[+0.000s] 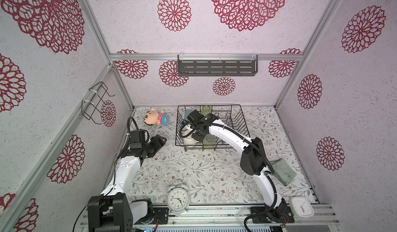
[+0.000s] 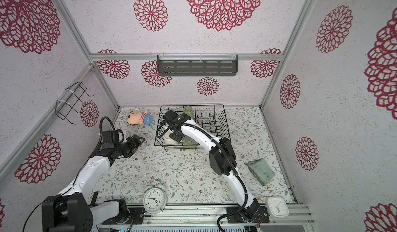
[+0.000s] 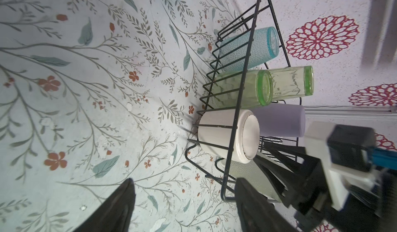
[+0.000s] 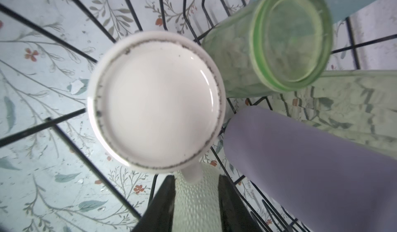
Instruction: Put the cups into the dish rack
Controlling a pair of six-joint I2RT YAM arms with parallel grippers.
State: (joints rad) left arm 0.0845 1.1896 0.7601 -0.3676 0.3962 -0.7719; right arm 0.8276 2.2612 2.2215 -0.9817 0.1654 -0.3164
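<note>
Tabletop (image 1: 193, 166) outside rack (image 1: 232, 122) carried no cups | six seemingly racked | right jaws straddled pale cup (image 4: 196, 207), grip unclear | left jaws wide, empty

Dish rack (image 3: 241, 104): thin black-coated metal wire, smooth, with a slight sheen.
Mug (image 4: 156, 99): white, ceramic by its look. The base is glossy and the foot ring is rough and dark-speckled.
Lilac tumbler (image 4: 300, 166): opaque plastic, matt and smooth.
Blue cup (image 3: 247, 48): translucent plastic with a dimpled wall.
Green tumblers (image 3: 240, 91): translucent and glossy, with wavy walls.
Pale tumbler (image 4: 197, 203): translucent, finely dimpled.
Table cover (image 3: 86, 112): printed floral sheet, smooth with a low sheen, chipped in spots.
Walls (image 1: 214, 37): rough, grainy finish.
Shelf (image 1: 217, 68): grey metal, matt.
Cloth (image 2: 261, 170): green, fuzzy.
Toy (image 1: 155, 117): soft plush.
</note>
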